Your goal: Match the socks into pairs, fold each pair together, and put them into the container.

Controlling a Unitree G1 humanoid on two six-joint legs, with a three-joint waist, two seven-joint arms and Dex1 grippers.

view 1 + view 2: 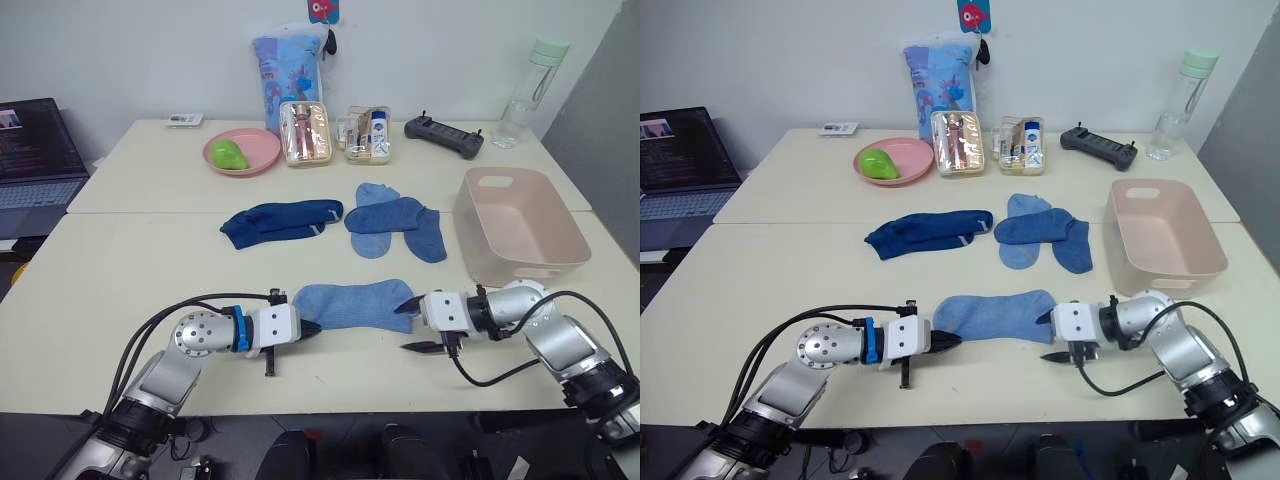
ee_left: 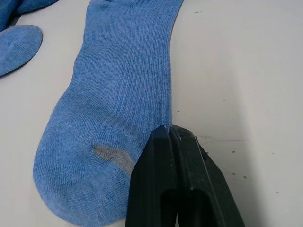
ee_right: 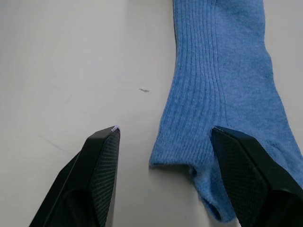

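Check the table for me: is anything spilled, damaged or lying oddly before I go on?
Nothing spilled or broken. The pink container stands upright and holds no socks yet. The medium-blue socks lie crossed in a loose heap, unlike the dark navy pair laid flat. The light blue sock has a grey patch near the toe, apparently its knit.
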